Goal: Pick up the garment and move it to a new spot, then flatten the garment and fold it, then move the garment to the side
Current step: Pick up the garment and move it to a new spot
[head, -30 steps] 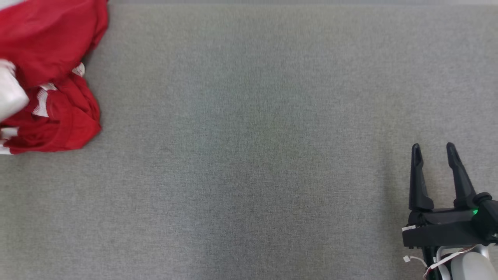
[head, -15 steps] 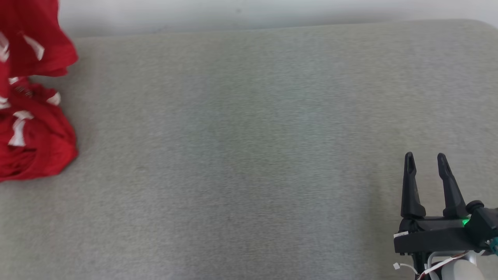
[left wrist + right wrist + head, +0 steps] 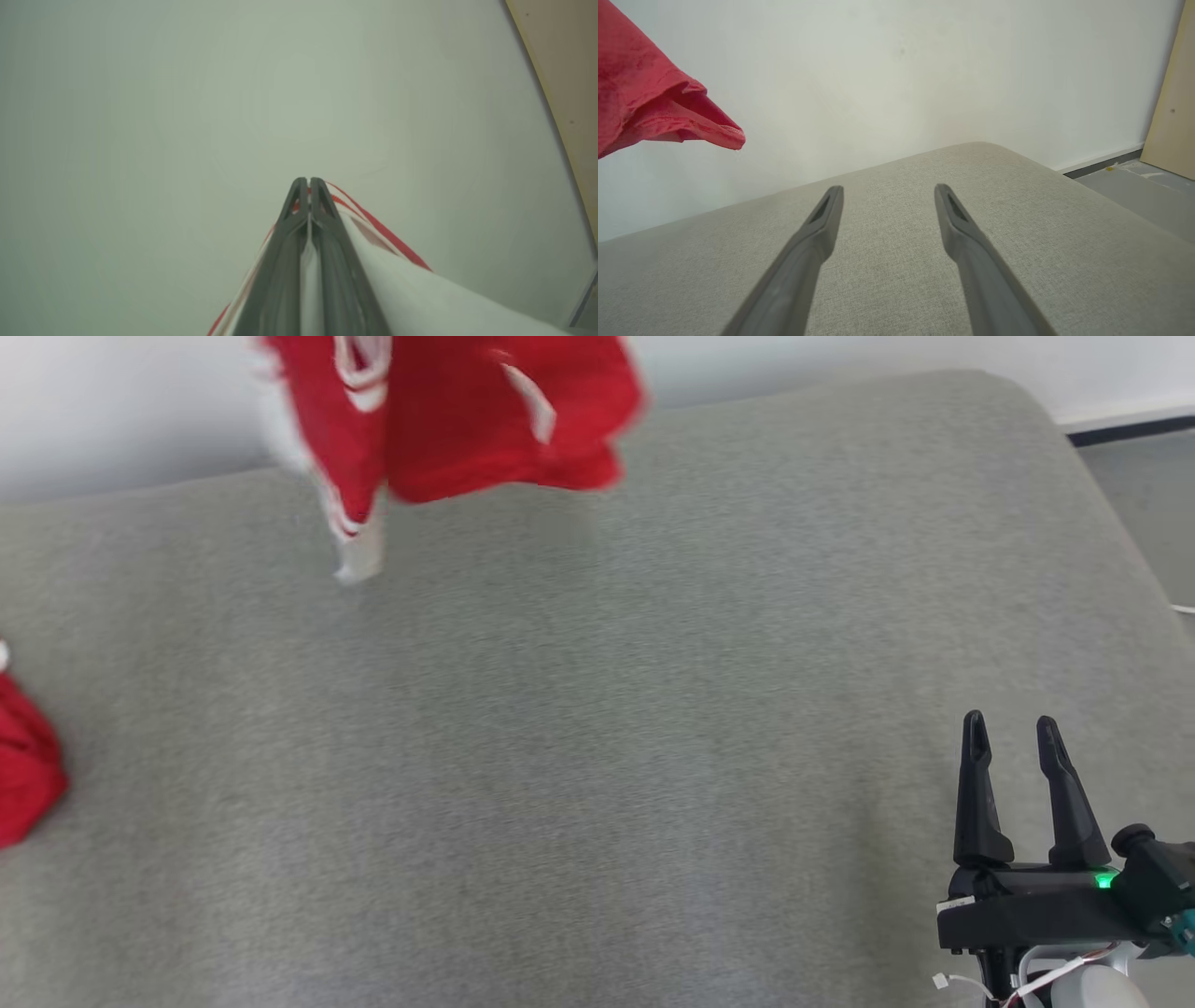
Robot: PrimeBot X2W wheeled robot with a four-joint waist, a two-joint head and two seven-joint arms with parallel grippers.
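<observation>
Garment (image 3: 448,420): red w/ white trim, blurred, hanging clear above far edge of grey pad (image 3: 597,756), top-centre in head view. Half a sec ago it was at that view's left edge, hanging above a red heap on pad (camera also shifted). Left gripper (image 3: 308,179): clamped on garment's white-and-red fabric. Right gripper (image 3: 1008,723): jaws apart, empty, low right over pad, approx. as before. Red lump (image 3: 23,775) at left edge: cannot tell if same item.

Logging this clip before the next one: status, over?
Left gripper shut on garment, hanging above grey cushion. Right gripper open, empty. Nothing in the way; more red cloth at left edge.
</observation>
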